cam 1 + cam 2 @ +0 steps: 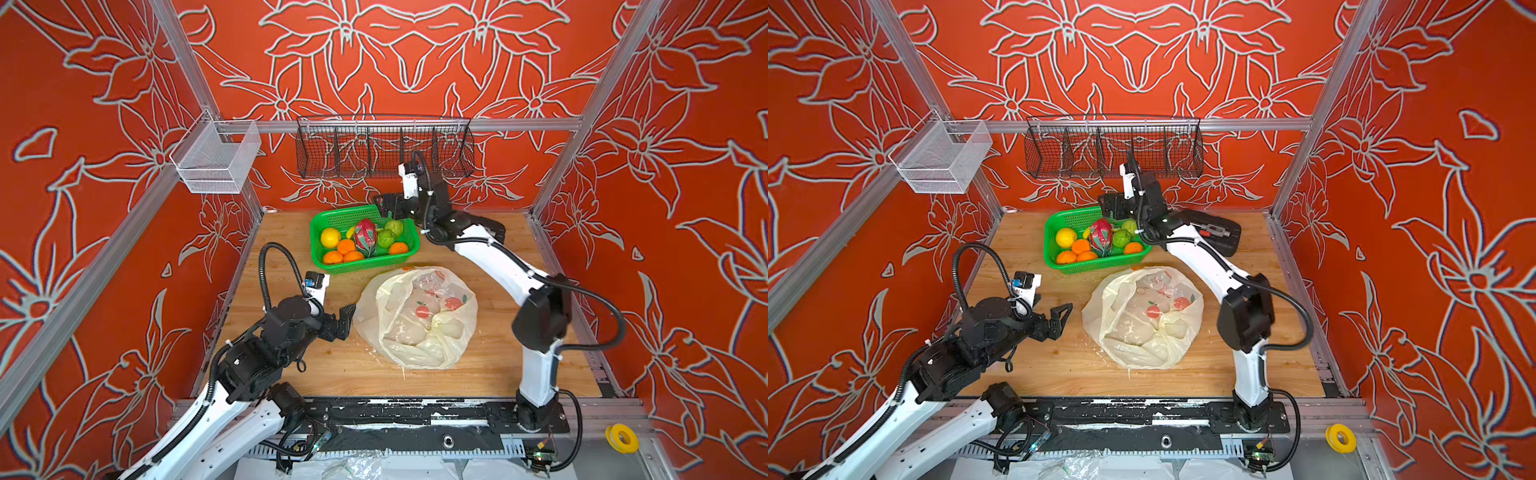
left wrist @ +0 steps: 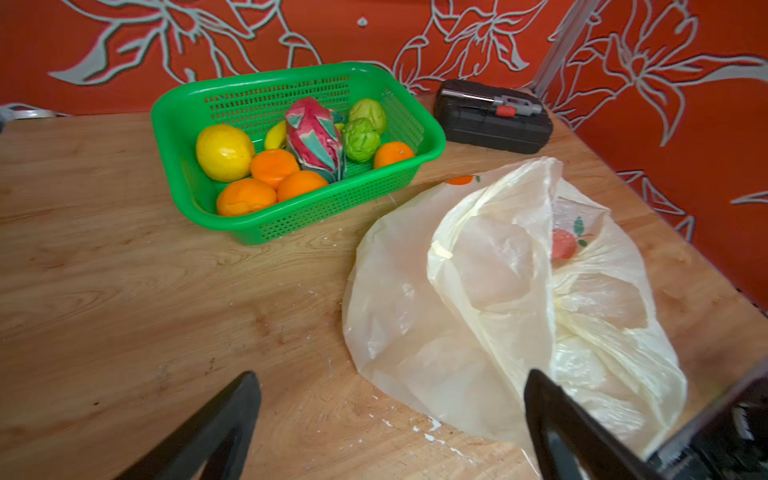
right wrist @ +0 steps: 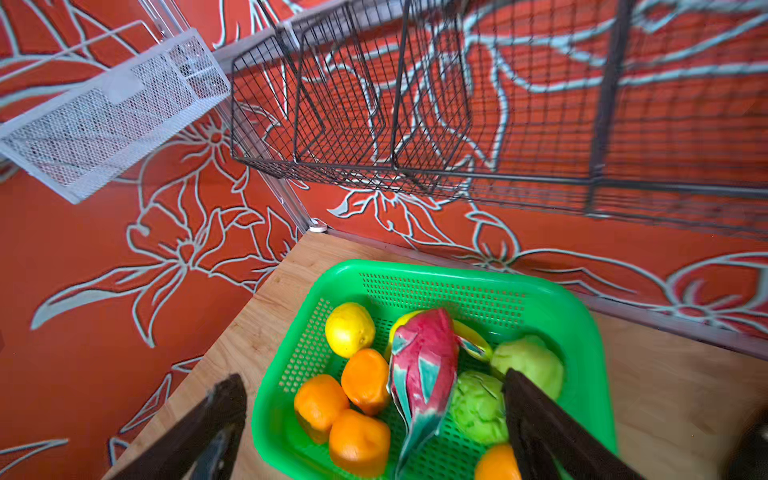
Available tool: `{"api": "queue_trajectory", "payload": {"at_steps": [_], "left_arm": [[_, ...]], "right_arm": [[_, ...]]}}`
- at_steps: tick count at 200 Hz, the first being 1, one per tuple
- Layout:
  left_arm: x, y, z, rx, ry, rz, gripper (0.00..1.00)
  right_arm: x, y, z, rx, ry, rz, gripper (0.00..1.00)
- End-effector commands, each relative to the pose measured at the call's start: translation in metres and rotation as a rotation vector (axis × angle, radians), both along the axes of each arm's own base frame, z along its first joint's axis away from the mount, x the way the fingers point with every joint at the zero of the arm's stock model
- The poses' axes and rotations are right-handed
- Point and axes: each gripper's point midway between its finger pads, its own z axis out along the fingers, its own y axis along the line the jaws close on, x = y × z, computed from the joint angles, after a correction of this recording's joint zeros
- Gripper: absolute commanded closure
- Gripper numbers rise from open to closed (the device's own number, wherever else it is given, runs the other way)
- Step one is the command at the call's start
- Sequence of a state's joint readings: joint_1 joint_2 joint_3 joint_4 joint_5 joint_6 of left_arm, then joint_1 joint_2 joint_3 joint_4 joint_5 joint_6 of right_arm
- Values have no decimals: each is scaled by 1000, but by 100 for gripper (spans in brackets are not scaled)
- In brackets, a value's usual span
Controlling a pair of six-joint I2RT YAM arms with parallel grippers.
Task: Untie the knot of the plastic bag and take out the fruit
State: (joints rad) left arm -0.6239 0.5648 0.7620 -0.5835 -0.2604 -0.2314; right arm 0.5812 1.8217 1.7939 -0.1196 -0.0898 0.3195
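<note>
The plastic bag (image 1: 419, 316) (image 1: 1144, 318) (image 2: 498, 299) lies slack and flattened on the wooden table, its mouth loose; the knot does not show. The fruit sits in a green basket (image 1: 332, 216) behind it: a dragon fruit (image 1: 365, 237) (image 3: 424, 365), a lemon (image 2: 224, 151), several oranges (image 1: 345, 246) and two bumpy green fruits (image 2: 361, 139). My left gripper (image 1: 348, 321) (image 2: 392, 378) is open and empty just left of the bag, one finger over its edge. My right gripper (image 1: 384, 208) (image 3: 373, 378) hangs open and empty above the basket's far right corner.
A banana (image 2: 276, 135) lies in the basket too. A black tool case (image 1: 486, 228) (image 2: 492, 122) sits at the back right. A black wire basket (image 1: 384, 149) and a white mesh basket (image 1: 216, 162) hang on the rail. A yellow tape roll (image 1: 622, 438) lies beyond the front right edge.
</note>
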Motion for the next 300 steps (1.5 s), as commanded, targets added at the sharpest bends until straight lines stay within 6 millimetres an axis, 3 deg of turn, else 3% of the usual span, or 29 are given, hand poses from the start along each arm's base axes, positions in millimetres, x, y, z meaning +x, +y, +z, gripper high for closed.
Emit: {"api": "queue_trajectory", "payload": {"at_steps": [1,19,35,91,126,144,171,201,216,218,229,242,246,249,253,268,274,292,300], "left_arm": [[15,27,9,27,-124,171,2],[21,40,2,65,-171,242,2],[25,45,-6,104,-211,264,2],[41,50,-58,250,-235,254,2],[47,74,-85,280,-222,343,2],[50,86,-99,280,-220,371,2],[55,97,-116,234,-192,375,2],[68,103,-119,200,-182,373,2],[79,100,-121,178,-158,343,2],[80,101,-121,175,-154,341,2],[92,102,-122,144,-120,340,2],[107,100,-119,105,-118,311,2],[112,101,-134,124,-65,304,2],[117,101,-129,128,-67,303,2],[121,101,-136,141,-35,300,3],[137,107,-169,133,5,306,3],[148,109,-167,120,-37,303,3],[143,115,-169,73,80,303,3],[147,114,-169,60,47,286,3]], "right_arm": [[-23,-56,18,-86,-65,-132,3],[-49,-102,17,-120,-65,-233,3],[-73,-144,2,-142,-57,-341,3],[-141,-276,-113,-191,65,-699,3],[-162,-334,-178,-264,180,-899,3],[-160,-347,-196,-309,173,-940,3],[-140,-360,-215,-378,207,-942,3],[-97,-356,-228,-515,129,-849,3],[-88,-352,-258,-502,176,-782,3],[-92,-351,-267,-499,162,-773,3],[-93,-344,-260,-510,87,-770,3],[-103,-335,-266,-438,34,-691,3],[-105,-332,-266,-415,-17,-675,3],[-105,-331,-264,-406,-49,-670,3],[-105,-327,-263,-407,-67,-650,3],[-105,-326,-270,-429,29,-620,3],[-101,-330,-270,-427,15,-650,3],[-104,-339,-271,-428,58,-700,3],[-103,-340,-268,-419,20,-711,3]]}}
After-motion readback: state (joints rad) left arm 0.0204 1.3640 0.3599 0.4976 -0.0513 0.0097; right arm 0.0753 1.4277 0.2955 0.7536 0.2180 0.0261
